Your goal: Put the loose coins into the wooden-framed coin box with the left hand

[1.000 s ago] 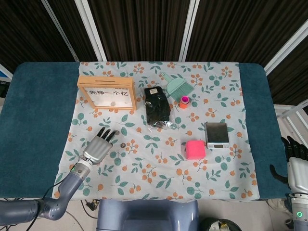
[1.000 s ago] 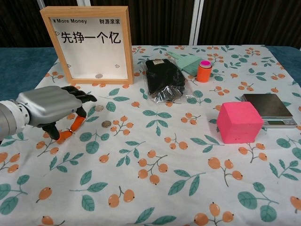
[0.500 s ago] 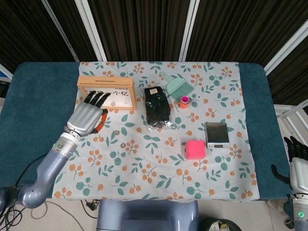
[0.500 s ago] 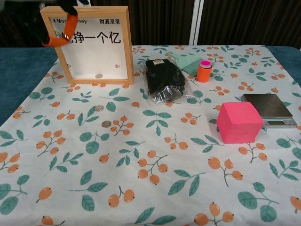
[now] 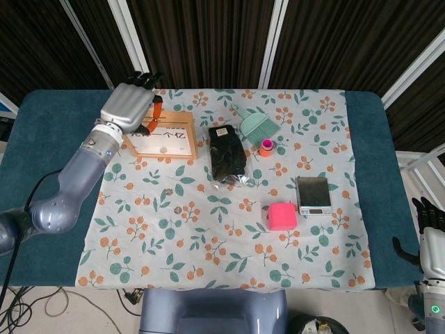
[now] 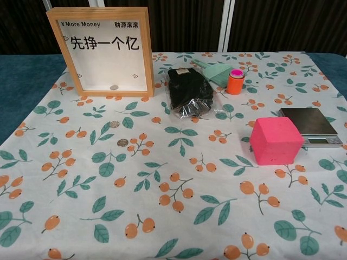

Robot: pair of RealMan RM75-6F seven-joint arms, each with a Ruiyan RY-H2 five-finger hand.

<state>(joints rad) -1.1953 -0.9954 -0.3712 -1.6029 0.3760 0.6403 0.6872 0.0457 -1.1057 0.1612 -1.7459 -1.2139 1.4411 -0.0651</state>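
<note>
The wooden-framed coin box stands upright at the cloth's far left, with one coin lying inside at the bottom. Two loose coins lie on the cloth in front of it; the head view shows them as small dark dots. My left hand hovers over the box's top left edge, fingers reaching away and the orange-tipped thumb beneath. I see no coin in it, and the fingertips are hidden. The chest view does not show this hand. My right hand hangs off the table's near right corner, fingers apart.
A black pouch lies right of the box. Right of it are a teal brush and a small orange roll. A pink cube and a small scale sit at the right. Blue table edges flank the floral cloth.
My left hand lifted from the cloth beside the loose coins and moved away and up to the box's top edge, leaving the chest view. Both loose coins stayed put.
</note>
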